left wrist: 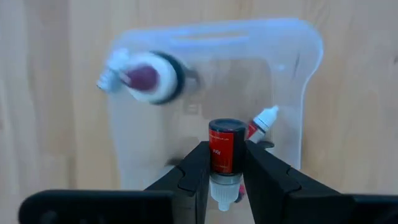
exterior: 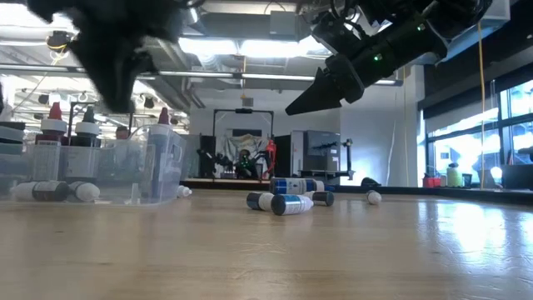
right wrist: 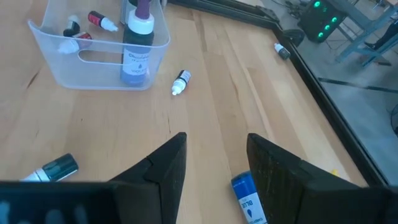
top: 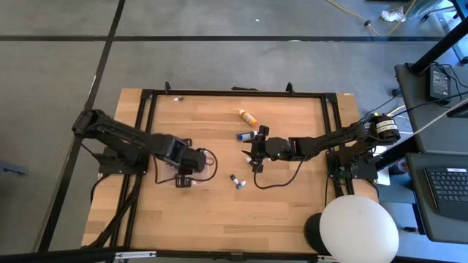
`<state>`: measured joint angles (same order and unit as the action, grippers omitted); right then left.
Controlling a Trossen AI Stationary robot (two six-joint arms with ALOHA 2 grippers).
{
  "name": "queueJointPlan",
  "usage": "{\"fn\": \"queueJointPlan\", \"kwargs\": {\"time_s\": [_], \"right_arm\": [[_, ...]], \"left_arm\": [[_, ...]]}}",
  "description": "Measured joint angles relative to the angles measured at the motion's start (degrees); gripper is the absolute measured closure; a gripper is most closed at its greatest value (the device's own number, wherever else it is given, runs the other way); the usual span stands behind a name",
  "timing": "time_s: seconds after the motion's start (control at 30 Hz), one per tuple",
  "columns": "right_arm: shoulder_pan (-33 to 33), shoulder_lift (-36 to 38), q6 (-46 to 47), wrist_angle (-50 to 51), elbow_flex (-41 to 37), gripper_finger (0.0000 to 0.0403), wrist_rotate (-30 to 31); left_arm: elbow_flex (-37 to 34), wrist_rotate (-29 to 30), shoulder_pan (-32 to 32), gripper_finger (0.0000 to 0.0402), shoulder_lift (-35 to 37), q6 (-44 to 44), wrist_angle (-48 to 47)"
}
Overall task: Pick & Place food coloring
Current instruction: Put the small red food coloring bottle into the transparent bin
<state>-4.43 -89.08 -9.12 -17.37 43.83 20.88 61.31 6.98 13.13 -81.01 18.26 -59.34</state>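
My left gripper (left wrist: 225, 171) hangs over the clear tray (left wrist: 292, 74) and is shut on a small red food coloring bottle (left wrist: 224, 149). The tray holds a larger bottle (left wrist: 144, 78) and a small red one with a white cap (left wrist: 261, 121). My right gripper (right wrist: 214, 158) is open, raised above the table's middle (top: 256, 150). A blue bottle (right wrist: 247, 200) lies on the wood just below and past its fingers. More bottles lie on their sides: an orange-yellow one (top: 247, 116), a blue one (top: 246, 135) and a small pair (top: 236, 180). My left gripper pinches the small red bottle by its body (left wrist: 224, 163), one finger on each side. The fingers come from above, pointing down, and lie along the bottle. Its base points back toward the wrist and its white cap toward the tray. It is lifted clear.
A small white-capped bottle (right wrist: 180, 82) lies between the tray and my right gripper, a dark bottle (right wrist: 55, 168) to one side. A tiny bottle sits near the far frame rail (top: 178, 97) (right wrist: 283, 51). A black frame (top: 329, 109) borders the wooden table. Bare wood lies toward the near edge.
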Motion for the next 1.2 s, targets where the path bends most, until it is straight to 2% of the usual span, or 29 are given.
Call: {"fn": "queueJointPlan", "kwargs": {"time_s": [0.17, 0.3, 0.6, 1.03, 1.2], "right_arm": [[0.0, 0.0, 0.03, -0.07, 0.0, 0.0231, -0.02], [0.0, 0.0, 0.06, -0.15, 0.0, 0.0231, -0.02], [0.0, 0.0, 0.01, -0.2, 0.0, 0.0231, -0.02], [0.0, 0.0, -0.13, -0.2, 0.0, 0.0231, -0.02], [0.0, 0.0, -0.19, -0.2, 0.0, 0.0231, -0.02]], "left_arm": [[-6.03, 1.04, 3.21, 0.032, 0.0, 4.66, 8.08], [-9.42, 3.04, 4.57, 0.0319, 0.0, 7.07, 8.77], [-14.86, 1.91, 5.88, 0.0318, 0.0, 11.66, 13.47], [-15.12, 2.01, 5.99, 0.0316, 0.0, 11.52, 15.66], [-15.12, 1.97, 5.97, 0.0292, 0.0, 11.51, 15.66]]}}
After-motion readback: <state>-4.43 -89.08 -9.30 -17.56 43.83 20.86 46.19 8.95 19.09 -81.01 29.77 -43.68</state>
